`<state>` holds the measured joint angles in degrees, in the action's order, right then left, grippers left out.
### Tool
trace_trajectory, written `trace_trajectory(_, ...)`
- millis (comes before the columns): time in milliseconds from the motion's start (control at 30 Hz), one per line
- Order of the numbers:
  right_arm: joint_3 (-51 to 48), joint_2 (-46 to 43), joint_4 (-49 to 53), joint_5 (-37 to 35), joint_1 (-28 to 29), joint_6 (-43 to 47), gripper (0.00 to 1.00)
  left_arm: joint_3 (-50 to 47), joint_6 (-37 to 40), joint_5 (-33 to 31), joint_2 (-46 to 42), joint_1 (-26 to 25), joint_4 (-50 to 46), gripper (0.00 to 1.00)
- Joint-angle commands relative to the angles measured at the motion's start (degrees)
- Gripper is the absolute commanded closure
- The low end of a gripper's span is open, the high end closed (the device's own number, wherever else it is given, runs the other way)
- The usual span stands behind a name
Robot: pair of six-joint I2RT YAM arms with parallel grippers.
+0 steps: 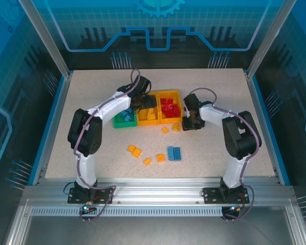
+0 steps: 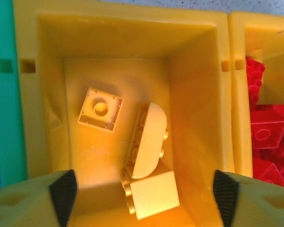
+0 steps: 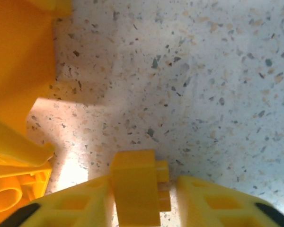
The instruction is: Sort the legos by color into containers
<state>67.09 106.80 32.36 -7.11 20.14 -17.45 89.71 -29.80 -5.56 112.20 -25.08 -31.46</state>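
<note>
**Left gripper (image 1: pixel 141 104) open over the middle bin (image 1: pixel 148 123); right gripper (image 1: pixel 186 124) on a yellow brick (image 1: pixel 176 126)**

From above, three joined bins sat in a row near the centre of a speckled table (image 1: pixel 204 158). The green bin (image 1: pixel 117 124) on the left held blue bricks (image 1: pixel 126 115). The middle bin was yellow. The right bin (image 1: pixel 168 93), also yellow, held red bricks (image 1: pixel 169 108).

The left arm reached across to the row, and its gripper hung over the middle bin. In the left wrist view its fingers (image 2: pixel 64 189) stood wide apart with nothing between them. Below them, three yellow bricks (image 2: pixel 146 142) lay on the floor of that bin. One sat apart with its hollow underside up, and the other two touched each other. Red bricks showed over the wall to the right, and the green bin's edge showed on the left.

The right gripper was low at the table, just beside the right bin's near corner. In the right wrist view its fingers (image 3: pixel 75 205) stood close around the yellow brick. One finger pressed against the brick's flat side, and the other all but touched its studs. A second brick (image 3: pixel 9 189) lay just to the left, near the bin wall.

Loose pieces lay nearer the arm bases. These were four orange bricks (image 1: pixel 137 152) scattered in a loose line and a blue pair (image 1: pixel 174 153) at their right end. One more orange brick (image 1: pixel 164 130) lay close in front of the bins.
</note>
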Motion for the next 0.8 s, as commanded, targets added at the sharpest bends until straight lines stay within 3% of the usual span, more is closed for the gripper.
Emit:
trace_trajectory(0, 0.34, -0.74, 1.54, 0.26, 0.87, 0.39, 0.68, -4.11, 0.27, -0.39, -7.14, -0.14, 0.37, 0.09)
trace_trajectory(33, 0.01, -1.73, 1.8, 0.3, 1.14, 0.19, 0.69, -5.74, 0.23, -0.79, -8.7, -0.14, 0.89, 0.02)
trace_trajectory(200, -0.26, -8.83, 3.06, 2.12, 3.29, -1.17, 0.74, -13.03, 0.87, -2.99, -15.1, -0.07, 1.58, 0.01)
trace_trajectory(367, 1.95, -14.08, -2.1, 14.58, 5.54, -5.48, 0.75, -21.37, 1.17, -3.49, -19.69, -0.03, 4.76, 0.01)
trace_trajectory(567, 15.19, -5.1, -3.52, 22.28, 10.34, -10.02, 0.74, -27.33, -0.51, -2.81, -20.51, -0.01, 5.37, 0.01)
trace_trajectory(767, 28.34, 6.79, -1.14, 23.46, 11.72, -13.92, 0.74, -33.33, -1.66, -1.36, -22.8, -0.15, 7.87, 0.01)
